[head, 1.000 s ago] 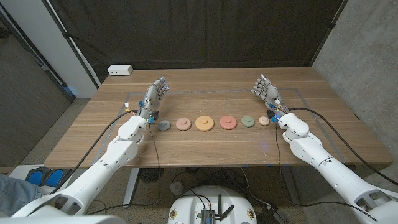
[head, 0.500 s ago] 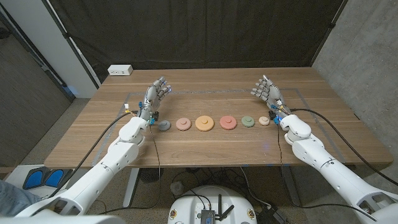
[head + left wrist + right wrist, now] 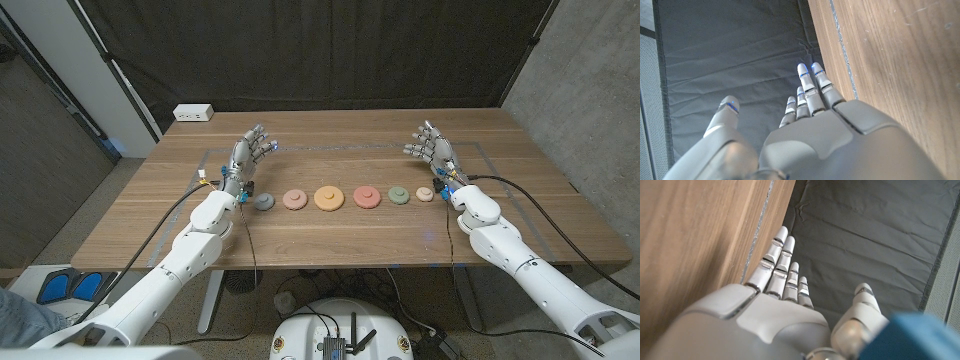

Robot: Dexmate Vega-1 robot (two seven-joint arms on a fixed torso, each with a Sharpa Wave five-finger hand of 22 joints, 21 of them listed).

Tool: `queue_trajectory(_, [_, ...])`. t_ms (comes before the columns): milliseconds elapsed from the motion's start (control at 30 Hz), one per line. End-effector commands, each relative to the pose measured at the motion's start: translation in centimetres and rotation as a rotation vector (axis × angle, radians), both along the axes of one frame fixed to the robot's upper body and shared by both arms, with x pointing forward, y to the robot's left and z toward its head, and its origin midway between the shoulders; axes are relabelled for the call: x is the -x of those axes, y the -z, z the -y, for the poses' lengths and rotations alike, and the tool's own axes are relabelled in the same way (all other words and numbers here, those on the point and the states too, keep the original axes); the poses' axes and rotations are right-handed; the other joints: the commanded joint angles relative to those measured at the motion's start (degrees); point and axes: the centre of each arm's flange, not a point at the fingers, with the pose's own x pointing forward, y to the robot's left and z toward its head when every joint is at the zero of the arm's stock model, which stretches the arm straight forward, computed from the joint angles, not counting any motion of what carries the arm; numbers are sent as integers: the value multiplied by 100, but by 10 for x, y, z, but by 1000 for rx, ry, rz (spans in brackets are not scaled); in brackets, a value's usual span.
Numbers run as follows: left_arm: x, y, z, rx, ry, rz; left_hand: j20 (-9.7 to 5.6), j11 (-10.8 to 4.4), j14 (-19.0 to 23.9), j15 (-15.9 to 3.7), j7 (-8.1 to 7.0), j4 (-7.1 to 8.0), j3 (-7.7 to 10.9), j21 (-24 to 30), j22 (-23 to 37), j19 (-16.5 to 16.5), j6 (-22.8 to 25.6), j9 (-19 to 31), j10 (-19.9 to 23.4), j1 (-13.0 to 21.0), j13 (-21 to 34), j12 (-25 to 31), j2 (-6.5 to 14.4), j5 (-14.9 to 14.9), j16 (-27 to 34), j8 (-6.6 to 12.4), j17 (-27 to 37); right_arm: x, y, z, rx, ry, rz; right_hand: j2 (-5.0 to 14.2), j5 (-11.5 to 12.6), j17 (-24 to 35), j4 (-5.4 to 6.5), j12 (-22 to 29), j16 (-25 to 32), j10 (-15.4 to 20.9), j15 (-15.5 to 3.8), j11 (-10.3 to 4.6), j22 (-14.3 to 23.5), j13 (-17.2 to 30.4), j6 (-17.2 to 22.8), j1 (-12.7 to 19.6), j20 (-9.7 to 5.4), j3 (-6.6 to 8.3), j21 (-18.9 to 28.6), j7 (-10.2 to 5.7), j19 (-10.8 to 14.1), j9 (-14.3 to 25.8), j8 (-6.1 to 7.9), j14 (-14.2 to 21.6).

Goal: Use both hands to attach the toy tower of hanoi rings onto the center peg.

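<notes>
Head view: six rings lie in a row across the middle of the wooden table (image 3: 340, 235), flat, each apart from the next. From the robot's left: grey ring (image 3: 264, 202), pink ring (image 3: 295, 200), orange ring (image 3: 329, 198), red ring (image 3: 366, 197), green ring (image 3: 400, 195), small cream ring (image 3: 425, 194). Orange is the largest, cream the smallest. Each has a raised hub in the centre; no separate peg stands out.

Left hand (image 3: 247, 154) stands beyond the grey ring near the left end of the row, fingers apart and holding nothing. Right hand (image 3: 431, 148) stands beyond the cream ring at the right end, fingers spread, also holding nothing.

Both wrist views show the fingers extended along the table edge against a dark curtain (image 3: 730, 55). A white power strip (image 3: 193, 113) sits at the far left corner.
</notes>
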Motion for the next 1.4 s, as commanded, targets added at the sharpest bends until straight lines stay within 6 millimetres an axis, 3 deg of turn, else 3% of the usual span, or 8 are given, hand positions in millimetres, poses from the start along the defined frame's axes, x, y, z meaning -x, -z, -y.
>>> queue_trajectory(33, [8, 5, -4, 0, -4, 12, -131, 33, 469, -98, 39, 13, 30, 221, 93, 380, 77, 16, 113, -56, 21, 13, 45, 22, 175, -1, 84, 3, 5, -7, -8, 14, 2, -9, 32, 332, -20, 113, 402, 179, -232, -11, 79, 110, 157, 35, -149, -20, 254, 12, 474, 19, 58, 628])
queue_trajectory(133, [10, 5, -5, -6, -9, 14, -209, 41, 686, -146, 39, 3, 24, 370, 151, 628, 126, 17, 124, -50, 20, -4, 60, 20, 270, 1, 142, 3, 7, -9, -6, 15, -1, -24, 31, 452, -21, 129, 535, 207, -335, -11, 141, 141, 238, 32, -185, -34, 359, 33, 601, 22, 82, 804])
queue_trajectory(233, [11, 6, -5, -5, -15, 14, -267, 61, 835, -187, -19, -5, 11, 461, 201, 751, 242, 18, 86, -37, 20, -36, 79, 18, 358, 32, 205, 2, 8, -10, -8, 12, -3, -27, 33, 550, -21, 135, 644, 221, -384, -20, 193, 163, 287, 34, -206, -40, 435, 31, 672, 23, 93, 934])
queue_trajectory(533, [11, 10, -3, -17, -24, -4, -370, 40, 1273, -316, -7, -44, -16, 684, 351, 1011, 410, 23, 121, 53, 27, -69, 125, 20, 661, 34, 394, 1, 7, -13, -10, 24, -5, 15, 47, 1051, -57, 130, 1159, 287, -730, -41, 436, 257, 426, 136, -388, -21, 740, 23, 901, 33, 112, 1276])
queue_trajectory(867, [8, 11, 2, -8, -28, 1, -462, -61, 1576, -432, -91, -75, -52, 970, 572, 1292, 645, 33, 250, 210, 50, -89, 160, 21, 1028, 46, 659, 0, 4, -13, -4, 43, 0, 15, 46, 1994, -80, 72, 2028, 384, -1079, -34, 941, 386, 502, 312, -590, -26, 1255, 19, 1142, 53, 89, 1381])
queue_trajectory(967, [7, 12, 3, -1, -31, 1, -568, -76, 1696, -507, -99, -93, -76, 1145, 691, 1495, 686, 37, 306, 296, 64, -99, 151, 21, 1221, 24, 800, 0, 3, -13, 4, 50, -1, 31, 48, 2170, -71, 61, 2182, 405, -1112, -31, 1043, 409, 521, 325, -631, -29, 1361, 20, 1194, 56, 87, 1382])
queue_trajectory(1233, [7, 13, 4, 3, -46, 10, -759, -147, 2040, -710, -107, -110, -145, 1631, 1071, 1961, 791, 44, 510, 554, 103, -99, 131, 20, 1847, -10, 1275, 0, 2, -12, 8, 63, 0, 85, 61, 2507, -122, 43, 2598, 513, -1202, -68, 1363, 477, 591, 526, -924, 31, 1747, 11, 1503, 67, 89, 1540])
queue_trajectory(1400, [8, 15, 4, 13, -52, 6, -891, -168, 2223, -901, -108, -112, -213, 2013, 1399, 2260, 862, 57, 634, 757, 130, -106, 85, 17, 2386, -13, 1742, -1, 3, -14, 9, 71, -5, 150, 61, 2634, -116, 49, 2815, 650, -1242, -120, 1597, 534, 683, 635, -1213, 112, 2077, -4, 1852, 75, 104, 1799])
